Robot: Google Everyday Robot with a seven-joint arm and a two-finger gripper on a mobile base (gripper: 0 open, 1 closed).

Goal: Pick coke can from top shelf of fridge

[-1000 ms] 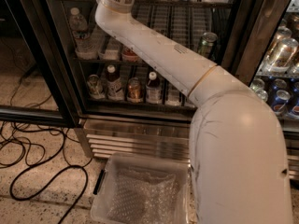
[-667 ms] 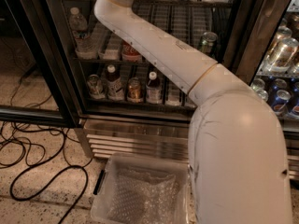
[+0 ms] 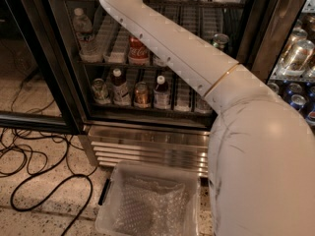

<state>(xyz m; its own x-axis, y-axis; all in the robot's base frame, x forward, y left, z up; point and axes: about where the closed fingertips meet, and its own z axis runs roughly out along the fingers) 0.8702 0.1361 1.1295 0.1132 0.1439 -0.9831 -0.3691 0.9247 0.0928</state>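
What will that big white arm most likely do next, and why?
My guess is a short, slow reach forward at the level of the top shelf. The arm slants up from the lower right into the open fridge. Its end effector is out of sight past the picture's upper edge, right at that shelf's height. Whether it has a can cannot be seen, so this is only a guess.

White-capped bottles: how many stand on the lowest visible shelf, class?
2: one bottle left of the brown can, another right of it. The arm may hide more; the gripper is out of view above.
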